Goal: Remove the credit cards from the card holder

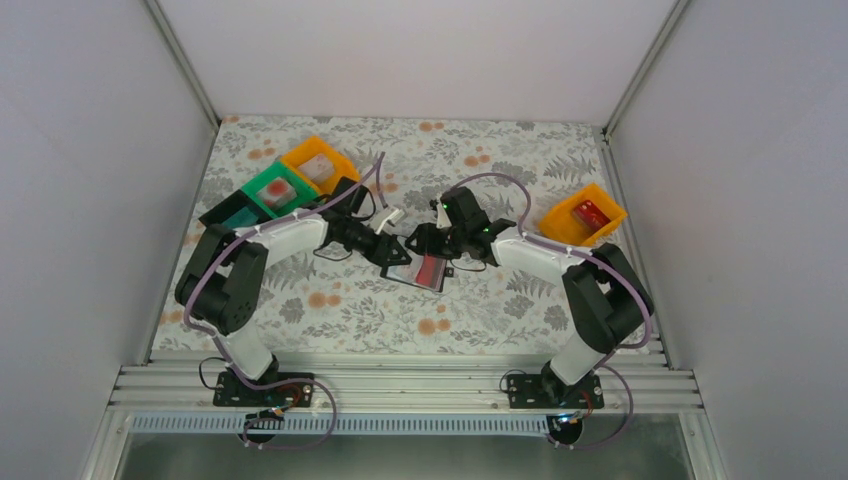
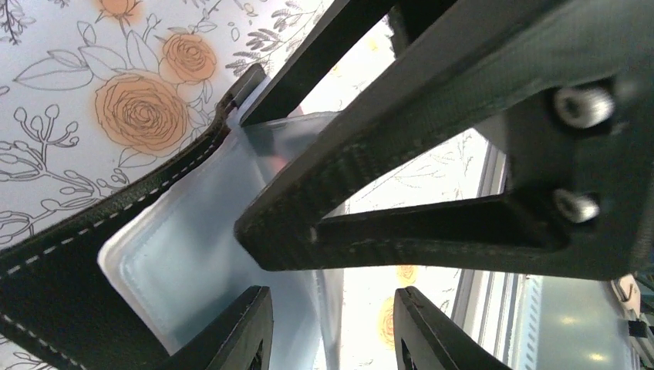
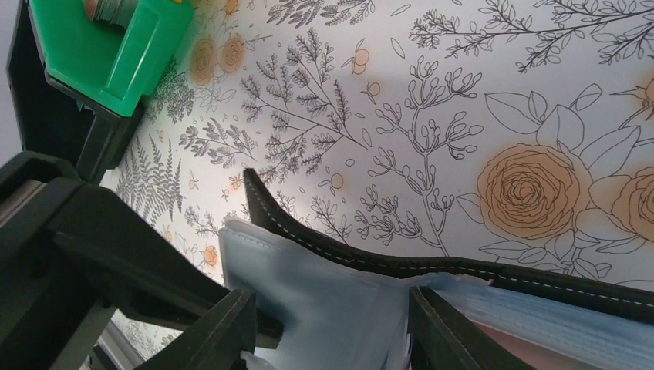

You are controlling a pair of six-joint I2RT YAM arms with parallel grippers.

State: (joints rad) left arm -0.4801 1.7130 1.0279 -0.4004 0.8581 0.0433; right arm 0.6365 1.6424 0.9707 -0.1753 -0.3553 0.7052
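Observation:
The black card holder lies open at mid-table, a red credit card showing in it. Both grippers meet over its left end. In the left wrist view its stitched black cover and bluish translucent pockets fill the lower left. My left gripper is open, with a pocket's edge running between its fingers. The right gripper's fingers cross that view, one tip lying on a pocket. My right gripper stands open astride the pockets, beside a reddish card edge.
At the back left stand an orange tray, a green tray and a black tray. Another orange tray sits at the right. The green tray also shows in the right wrist view.

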